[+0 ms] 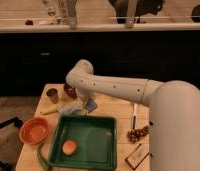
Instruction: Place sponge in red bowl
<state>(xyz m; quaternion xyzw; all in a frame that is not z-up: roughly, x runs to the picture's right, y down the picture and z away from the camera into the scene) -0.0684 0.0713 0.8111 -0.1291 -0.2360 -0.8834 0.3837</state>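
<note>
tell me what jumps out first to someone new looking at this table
The big white robot arm sweeps in from the right, its gripper shut on the small light blue-grey sponge near the table's back. In front lies a green rectangular tray holding an orange fruit, with the wide orange-red bowl to its left.

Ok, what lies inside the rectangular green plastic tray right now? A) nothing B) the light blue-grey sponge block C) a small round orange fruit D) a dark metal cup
C: a small round orange fruit sits in the green tray; the gripper holds the sponge above the table behind it.
</note>
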